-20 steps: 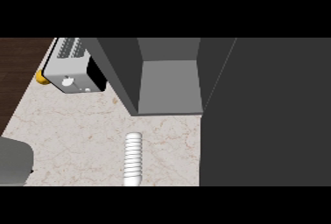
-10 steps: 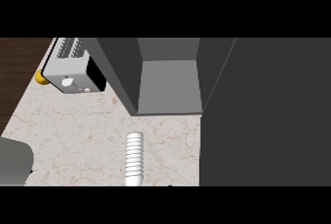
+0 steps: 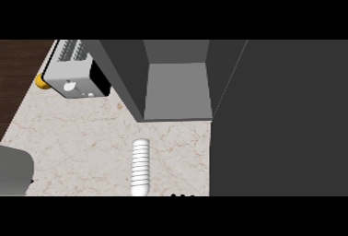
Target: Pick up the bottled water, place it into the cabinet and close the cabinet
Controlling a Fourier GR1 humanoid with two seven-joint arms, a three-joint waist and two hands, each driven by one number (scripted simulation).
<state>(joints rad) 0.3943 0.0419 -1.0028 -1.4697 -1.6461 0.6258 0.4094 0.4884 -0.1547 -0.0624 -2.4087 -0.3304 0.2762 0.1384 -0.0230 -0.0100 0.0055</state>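
The bottled water [image 3: 140, 167] lies on its side on the surface [image 3: 75, 133], just in front of the open cabinet [image 3: 175, 92], its long axis running toward the cabinet and its cap end apparently nearest the robot. Being round, it could roll sideways if nudged off-centre. Dark fingertips [image 3: 181, 195] peek in at the lower edge beside it; whose hand, and whether spread or curled, cannot be told
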